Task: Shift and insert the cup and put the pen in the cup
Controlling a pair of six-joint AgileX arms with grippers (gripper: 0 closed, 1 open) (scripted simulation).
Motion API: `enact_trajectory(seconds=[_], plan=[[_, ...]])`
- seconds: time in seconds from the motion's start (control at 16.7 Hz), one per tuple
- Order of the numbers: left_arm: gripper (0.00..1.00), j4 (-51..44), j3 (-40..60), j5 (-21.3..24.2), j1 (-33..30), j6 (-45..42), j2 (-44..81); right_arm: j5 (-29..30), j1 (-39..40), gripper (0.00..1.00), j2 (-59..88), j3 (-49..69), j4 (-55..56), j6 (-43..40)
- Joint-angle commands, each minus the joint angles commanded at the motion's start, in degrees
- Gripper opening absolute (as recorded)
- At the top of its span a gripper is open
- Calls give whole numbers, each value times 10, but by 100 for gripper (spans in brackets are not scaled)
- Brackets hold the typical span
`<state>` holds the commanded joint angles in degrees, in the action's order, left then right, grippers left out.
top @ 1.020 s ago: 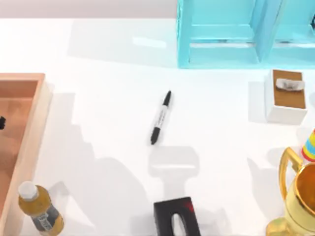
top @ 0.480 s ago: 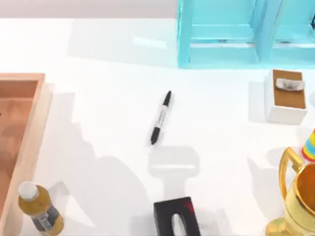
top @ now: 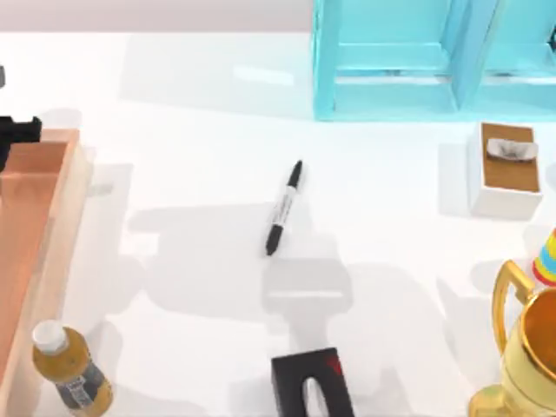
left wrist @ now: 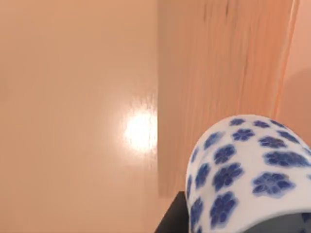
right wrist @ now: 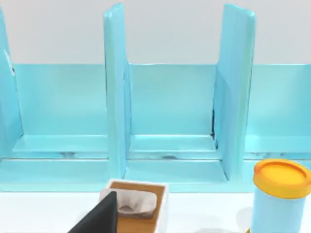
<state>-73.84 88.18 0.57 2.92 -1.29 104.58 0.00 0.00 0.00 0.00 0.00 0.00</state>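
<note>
Lift the cup point(left wrist: 248, 174) clear of the wooden tray's point(top: 35, 226) wall (left jaws' state: can't tell) before shifting it.

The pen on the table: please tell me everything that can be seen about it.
The pen is a slim marker with black ends and a white-grey barrel that carries dark label print. It lies flat on the white table, near the middle, on a slant: one black end points toward the turquoise shelf unit, the other toward the black box at the near edge. It looks like plastic, and which end is the cap cannot be told. Nothing touches it except the table, and no gripper is near it.
</note>
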Motion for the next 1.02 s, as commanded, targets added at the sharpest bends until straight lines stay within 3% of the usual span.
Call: enact_trajectory(seconds=[0.18, 0.36, 0.78, 1.02], plan=[[0, -70, 54, -3, -102, 81, -15, 0, 0, 100, 0, 0, 0, 0], [0, -111, 83, -6, -158, 131, -27, 0, 0, 100, 0, 0, 0, 0], [0, -112, 91, -6, -166, 141, -17, 0, 0, 100, 0, 0, 0, 0], [0, -82, 143, -6, -193, 167, 68, 0, 0, 100, 0, 0, 0, 0]])
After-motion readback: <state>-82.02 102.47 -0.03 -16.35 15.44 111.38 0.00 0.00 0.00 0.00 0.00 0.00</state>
